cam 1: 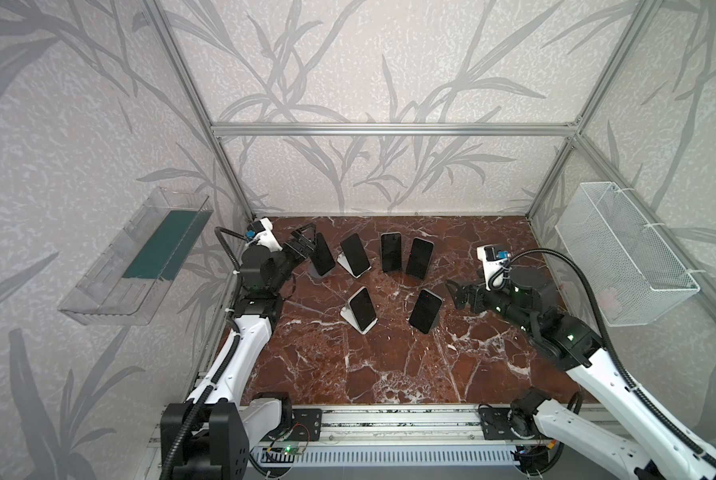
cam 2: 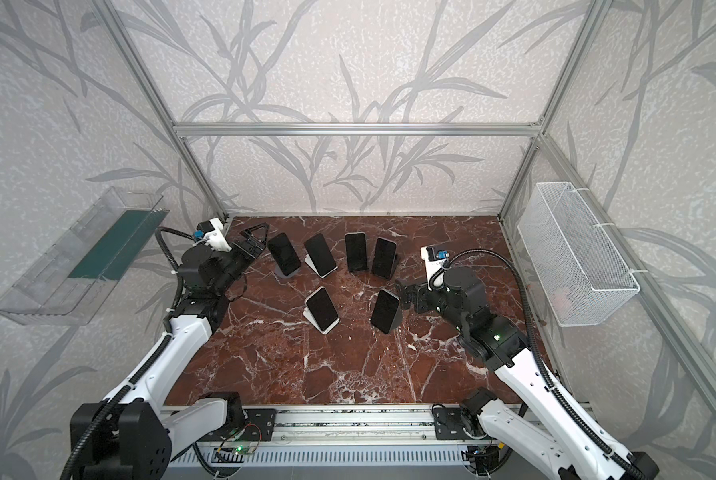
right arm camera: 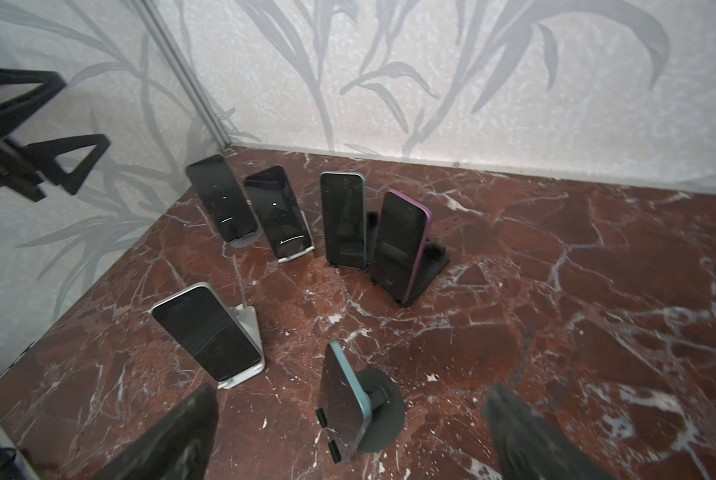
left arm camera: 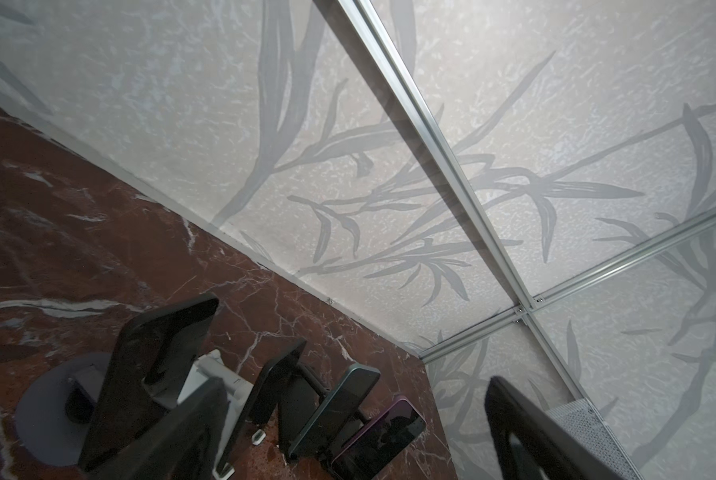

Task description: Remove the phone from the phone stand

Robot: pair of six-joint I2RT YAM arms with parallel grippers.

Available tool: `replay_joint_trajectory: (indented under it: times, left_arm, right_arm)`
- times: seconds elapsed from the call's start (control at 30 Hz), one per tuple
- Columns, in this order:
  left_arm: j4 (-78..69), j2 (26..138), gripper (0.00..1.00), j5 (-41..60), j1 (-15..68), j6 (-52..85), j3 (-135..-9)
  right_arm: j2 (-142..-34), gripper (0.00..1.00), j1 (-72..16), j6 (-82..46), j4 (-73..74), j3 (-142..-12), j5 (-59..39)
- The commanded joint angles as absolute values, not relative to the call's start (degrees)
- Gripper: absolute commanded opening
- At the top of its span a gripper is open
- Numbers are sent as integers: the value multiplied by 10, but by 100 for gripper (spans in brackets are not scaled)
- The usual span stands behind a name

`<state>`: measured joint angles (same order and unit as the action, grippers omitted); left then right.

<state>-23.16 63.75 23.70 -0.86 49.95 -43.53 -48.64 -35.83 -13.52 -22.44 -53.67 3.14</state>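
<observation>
Several dark-screened phones lean on stands on the marble table [cam 1: 368, 365]. At the far left of the back row, one phone [cam 1: 322, 254] [cam 2: 284, 253] rests on a grey round stand [left arm camera: 44, 415]. My left gripper [cam 1: 304, 242] [cam 2: 253, 241] [left arm camera: 356, 386] is open just left of it, behind its back [left arm camera: 156, 374]; whether they touch I cannot tell. The front-right phone [cam 1: 426, 311] [cam 2: 385, 311], teal-edged [right arm camera: 343, 399], sits on a black round stand [right arm camera: 383, 411]. My right gripper [cam 1: 456, 297] [cam 2: 404, 293] [right arm camera: 354, 415] is open to its right, apart from it.
A white-stand phone [cam 1: 362, 309] is at the front left; three more phones [cam 1: 355, 254] [cam 1: 390, 252] [cam 1: 419, 257] fill the back row. A clear bin [cam 1: 135, 266] hangs on the left wall, a wire basket [cam 1: 622, 257] on the right.
</observation>
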Motion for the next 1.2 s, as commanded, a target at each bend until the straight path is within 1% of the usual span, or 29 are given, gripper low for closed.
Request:
replay_joint_trajectory:
  times: [0.0,0.1,0.2,0.43,0.5,0.77,1.0,1.13,1.17]
  left_arm:
    - [-269,636,97,279,-7,512,-461]
    - [-306,636,96,294,-4,530,-452]
    - [-298,635,96,294,9,518,-454]
    - [-319,667,96,305,28,554,-453]
    - [-316,673,99,305,28,557,-454]
    - [-308,712,99,325,38,612,-463]
    - [-202,722,99,324,52,591,-495]
    - [-152,725,99,314,57,559,-511]
    - [-148,728,99,309,55,557,-512]
  right_arm:
    - [-522,100,-416,-100,-204,-566,46]
    - [-568,100,-467,-87,-169,-575,44]
    - [-619,99,-502,-77,-138,-588,51]
    - [-718,99,-508,-114,-69,-607,-1]
    - [-740,99,-513,-131,-50,-610,-1]
    - [-800,99,-519,-160,2,-623,8]
    - [-847,99,-530,-150,14,-639,18]
    - [-870,99,-538,-121,25,-644,13]
    - [-879,99,-545,-95,39,-640,6]
